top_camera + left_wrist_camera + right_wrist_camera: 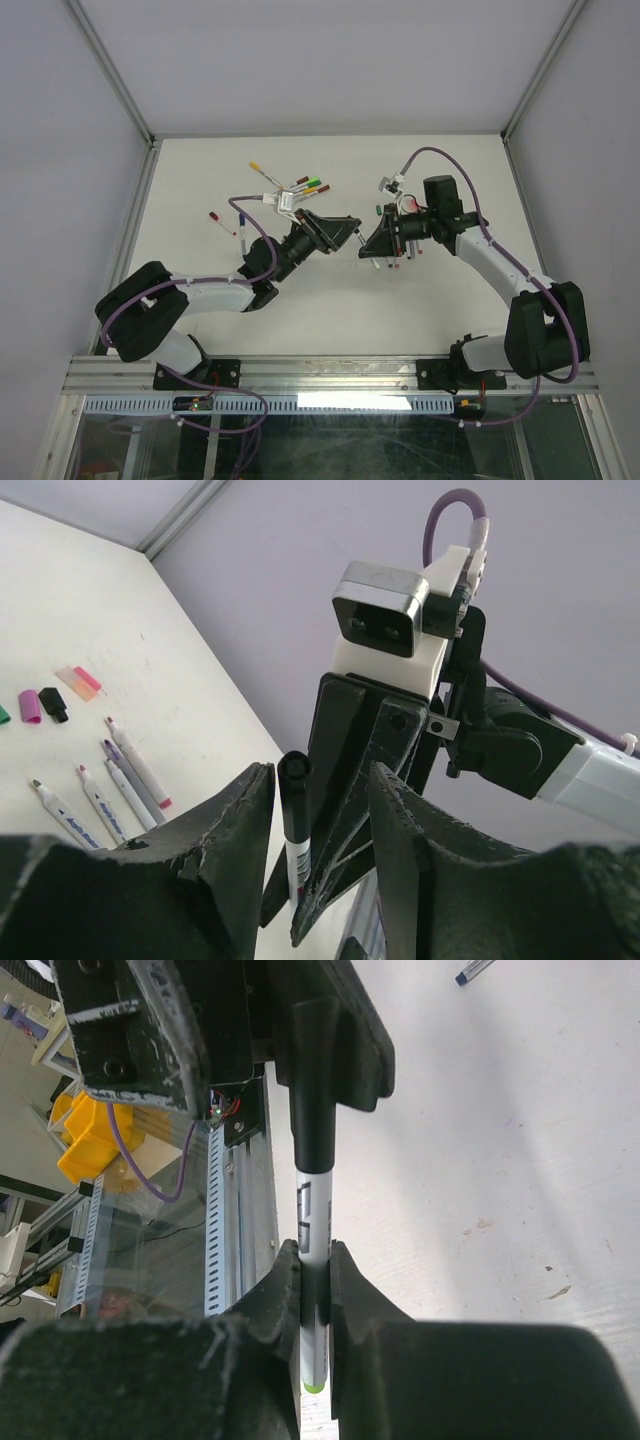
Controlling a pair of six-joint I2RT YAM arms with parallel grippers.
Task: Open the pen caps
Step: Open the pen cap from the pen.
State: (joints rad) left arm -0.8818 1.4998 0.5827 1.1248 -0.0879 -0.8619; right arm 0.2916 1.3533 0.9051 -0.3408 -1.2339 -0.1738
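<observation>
Pen (315, 1210) with black cap (313, 1110), print unreadable, right jaws clamping barrel, left jaws parted around cap.

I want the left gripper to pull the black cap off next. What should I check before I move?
1. Hold of right gripper on pen barrel: ok, shut on it.
2. Black cap on the pen: ok, not yet off.
3. Cap between the fingers of left gripper: ok.
4. Those fingers gripping the cap: not ok, open with a gap on one side.
5. Cap loosened at all: cannot tell.
</observation>
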